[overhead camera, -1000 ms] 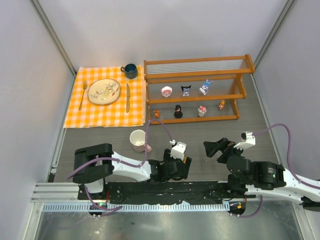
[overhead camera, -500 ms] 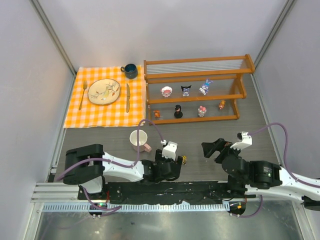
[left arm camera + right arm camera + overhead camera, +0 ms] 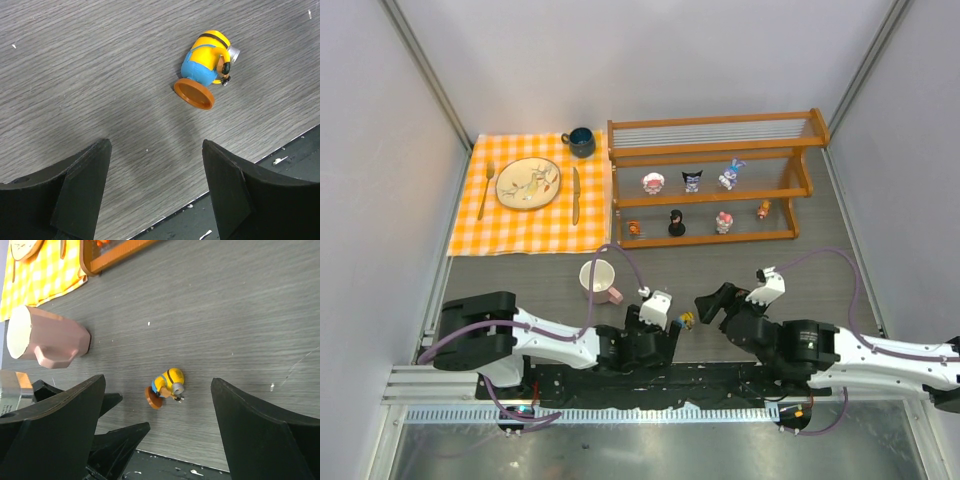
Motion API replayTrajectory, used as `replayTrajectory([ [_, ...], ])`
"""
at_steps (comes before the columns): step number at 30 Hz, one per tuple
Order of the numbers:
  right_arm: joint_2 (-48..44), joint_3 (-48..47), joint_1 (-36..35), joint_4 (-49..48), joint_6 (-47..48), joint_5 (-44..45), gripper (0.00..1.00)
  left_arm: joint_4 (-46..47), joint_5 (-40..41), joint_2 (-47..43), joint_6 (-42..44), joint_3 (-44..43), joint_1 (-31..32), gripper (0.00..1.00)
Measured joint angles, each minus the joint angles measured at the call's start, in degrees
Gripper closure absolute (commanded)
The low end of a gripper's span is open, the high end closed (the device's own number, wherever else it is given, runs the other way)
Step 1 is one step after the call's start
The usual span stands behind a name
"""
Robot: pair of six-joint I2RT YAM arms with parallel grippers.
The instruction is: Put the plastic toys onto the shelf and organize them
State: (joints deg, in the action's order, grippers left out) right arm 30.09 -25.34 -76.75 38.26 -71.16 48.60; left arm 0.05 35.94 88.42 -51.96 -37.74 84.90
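A yellow-and-blue plastic toy [image 3: 686, 320] on an orange base lies on its side on the grey table near the front edge. My left gripper [image 3: 660, 337] is open just left of it; in the left wrist view the toy [image 3: 207, 67] lies beyond the open gripper [image 3: 156, 145], untouched. My right gripper [image 3: 713, 310] hovers open right of the toy, whose body [image 3: 167, 384] shows between the spread jaws of the gripper [image 3: 157, 381]. The orange-brown shelf [image 3: 715, 125] stands at the back. Three toys stand on its upper rail [image 3: 692, 180] and several on the lower rail [image 3: 724, 221].
A white-and-pink mug [image 3: 597, 280] stands left of the grippers, also the mug [image 3: 45, 337] in the right wrist view. An orange checked cloth [image 3: 470, 225] at the back left carries a plate, fork, knife and dark cup. The black base rail [image 3: 720, 375] runs along the near edge.
My left gripper has drawn back to the left and toward the near edge, leaving the yellow toy lying on the table. My right arm has swung left toward the toy.
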Motion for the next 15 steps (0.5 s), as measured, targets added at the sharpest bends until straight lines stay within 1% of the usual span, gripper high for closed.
replayTrajectory([
  [6,4.4,3.2,0.0,-4.9,-7.5,-1.7,0.13,-0.4,0.0,-1.1,0.0,0.9,0.2,0.22],
  [10,4.8,6.3,0.0,-8.3,-11.8,-2.5,0.17,-0.5,0.1,-1.4,0.0,1.2,0.2,0.22],
  [15,4.7,10.5,0.1,-12.1,-14.6,-3.5,0.17,-0.5,0.3,-1.4,0.0,1.2,0.2,0.22],
])
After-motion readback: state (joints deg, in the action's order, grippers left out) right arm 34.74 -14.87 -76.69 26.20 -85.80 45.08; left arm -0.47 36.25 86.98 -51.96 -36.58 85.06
